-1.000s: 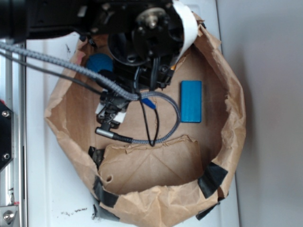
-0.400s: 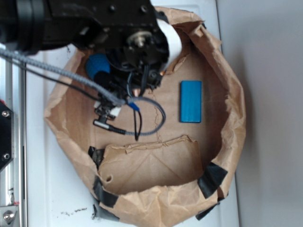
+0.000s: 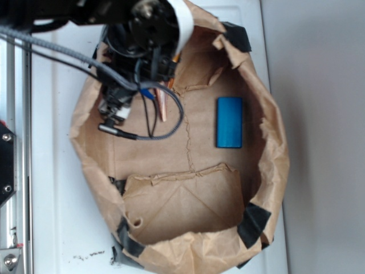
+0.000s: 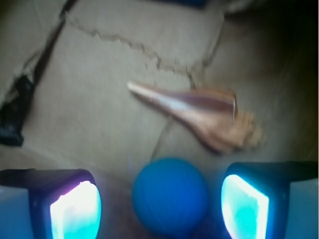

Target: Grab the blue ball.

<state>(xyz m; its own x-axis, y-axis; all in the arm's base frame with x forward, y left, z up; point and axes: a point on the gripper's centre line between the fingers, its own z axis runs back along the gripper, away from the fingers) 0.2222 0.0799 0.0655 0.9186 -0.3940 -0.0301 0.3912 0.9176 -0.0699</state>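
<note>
Brown paper walls ring a brown paper floor from outside; we see a blue block [image 3: 229, 122] there, the ball hidden. At the wrist, the pincer [image 4: 159, 206] stands spread around the blue ball [image 4: 170, 196], round, teal, seemingly smooth through blur, beside a shell [image 4: 199, 117].

No readable text, labels, brands or numbers anywhere.
</note>
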